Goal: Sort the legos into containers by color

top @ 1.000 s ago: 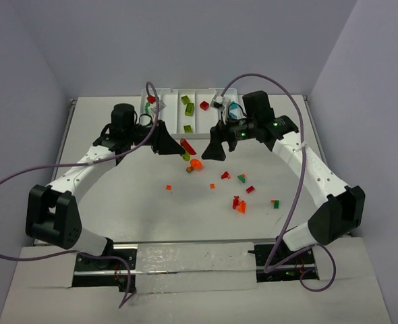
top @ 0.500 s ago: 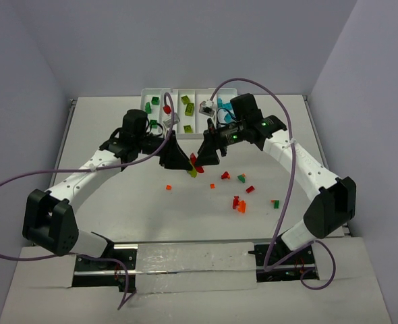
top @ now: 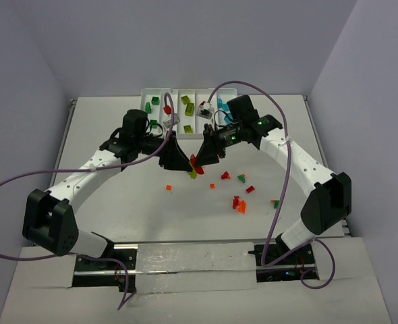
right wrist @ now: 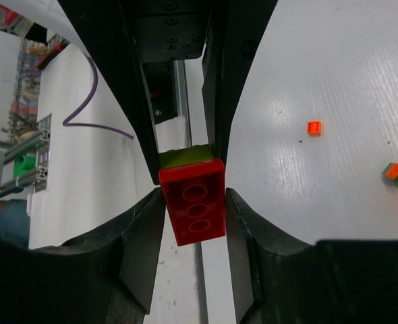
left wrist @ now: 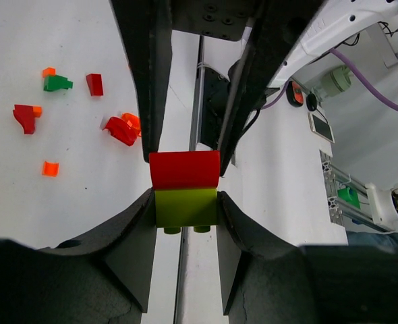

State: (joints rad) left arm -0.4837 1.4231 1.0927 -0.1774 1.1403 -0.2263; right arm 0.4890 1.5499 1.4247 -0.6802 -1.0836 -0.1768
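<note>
Above the table's middle hangs a two-brick stack: a lime green brick with a red brick stuck to it. My left gripper is shut on the lime brick. My right gripper faces it from the other side, both its pads against the red brick. In the top view the two grippers meet at the stack. The white tray of containers lies behind them, holding green, red, lime and teal legos.
Loose legos lie scattered to the right of the grippers: an orange bit, red and green pieces, a red-orange cluster and a green-orange piece. Cables arch over both arms.
Both arms came together over the table's middle. The right gripper, wide open a second ago, has closed onto the red brick. The left grip is unchanged.
</note>
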